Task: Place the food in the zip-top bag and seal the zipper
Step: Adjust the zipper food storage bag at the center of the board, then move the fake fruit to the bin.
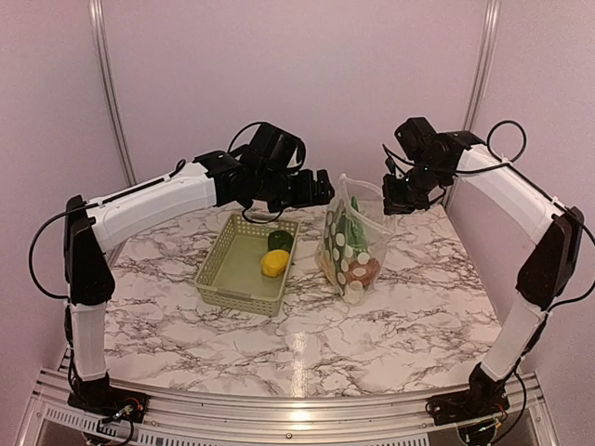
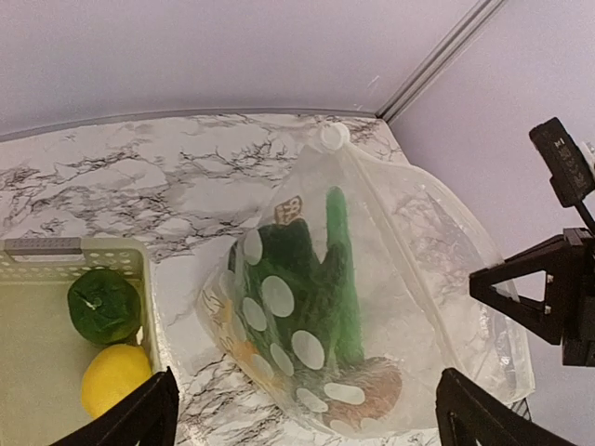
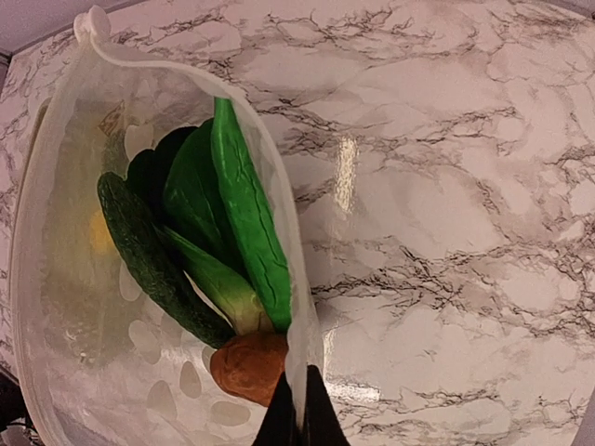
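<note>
The polka-dot zip-top bag (image 1: 351,246) stands upright on the marble table, right of the basket, its mouth gaping open. My right gripper (image 3: 299,413) is shut on the bag's top edge (image 3: 296,251), holding it up. The zipper strip shows as a pale rim along the mouth. Inside the bag lie a bright green leafy vegetable (image 3: 242,214), a dark green cucumber (image 3: 149,260) and a brown round piece (image 3: 246,362). My left gripper (image 2: 307,413) hangs open and empty above the bag's left side. A dark green piece (image 1: 280,241) and a yellow fruit (image 1: 274,263) rest in the basket.
The pale green lattice basket (image 1: 218,269) sits left of the bag, near the table's middle. Pink walls and metal posts (image 1: 110,93) close the back and sides. The right arm's gripper body (image 2: 558,279) shows at the right of the left wrist view.
</note>
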Controlling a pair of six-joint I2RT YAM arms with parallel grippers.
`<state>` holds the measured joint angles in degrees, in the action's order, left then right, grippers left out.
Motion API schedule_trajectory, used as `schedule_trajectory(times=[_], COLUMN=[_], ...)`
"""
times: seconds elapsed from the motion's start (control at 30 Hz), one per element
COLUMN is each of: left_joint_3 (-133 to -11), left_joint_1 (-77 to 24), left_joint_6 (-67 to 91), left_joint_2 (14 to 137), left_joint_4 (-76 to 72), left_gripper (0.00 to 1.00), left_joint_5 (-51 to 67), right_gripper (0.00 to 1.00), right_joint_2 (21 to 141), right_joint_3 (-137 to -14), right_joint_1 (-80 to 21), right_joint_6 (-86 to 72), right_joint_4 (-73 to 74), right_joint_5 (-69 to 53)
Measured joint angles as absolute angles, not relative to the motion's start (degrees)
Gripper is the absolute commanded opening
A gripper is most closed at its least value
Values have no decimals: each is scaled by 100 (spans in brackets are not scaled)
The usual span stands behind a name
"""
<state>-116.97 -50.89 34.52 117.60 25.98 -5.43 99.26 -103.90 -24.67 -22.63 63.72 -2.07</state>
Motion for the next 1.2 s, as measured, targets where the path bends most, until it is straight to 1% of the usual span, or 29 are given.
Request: schedule_trajectory(times=[0.13,0.3,0.4,0.5,0.6,0.67,0.77,0.83,1.03,1.2], left_joint_3=[-11144,-11133,-11128,-10803,-10519,-10186,-9273,-9041,-9214,-9209], left_joint_1=[-4821,-4530,-4480,-4407,-4147,-3994,-3806,-3806,-3830,-3824], left_joint_6=[3140,2370,2053,2080,1938,1885,1868,1935,2176,2209], left_joint_2=[11148,10580,10449,10377,10578,10676,10678,10742,11222,11557], left_joint_4=[2650,2810,2836,2851,2899,2803,2458,2469,2438,2480], left_gripper=[99,99,99,99,99,94,85,82,84,82], left_joint_5=[-849,-1175,-1594,-2344,-2394,-2217,-1529,-1085,272,711], right_gripper=[0,0,0,0,0,0,0,0,0,0], right_joint_2=[9891,9887,9885,9885,9885,9885,9885,9872,9824,9760], right_joint_3=[-10333,-10318,-10318,-10318,-10318,-10318,-10313,-10280,-10184,-10060], right_joint_1=[-2467,-2467,-2464,-2464,-2462,-2460,-2458,-2458,-2458,-2456], right_joint_6=[-2248,-2246,-2244,-2241,-2237,-2226,-2224,-2226,-2226,-2228], right_joint_4=[6331,6294,6287,6276,6267,6261,6259,6248,6226,6160], right_joint_5=[-242,-292,-353,-395,-423,-438,-449,-464,-504,-552])
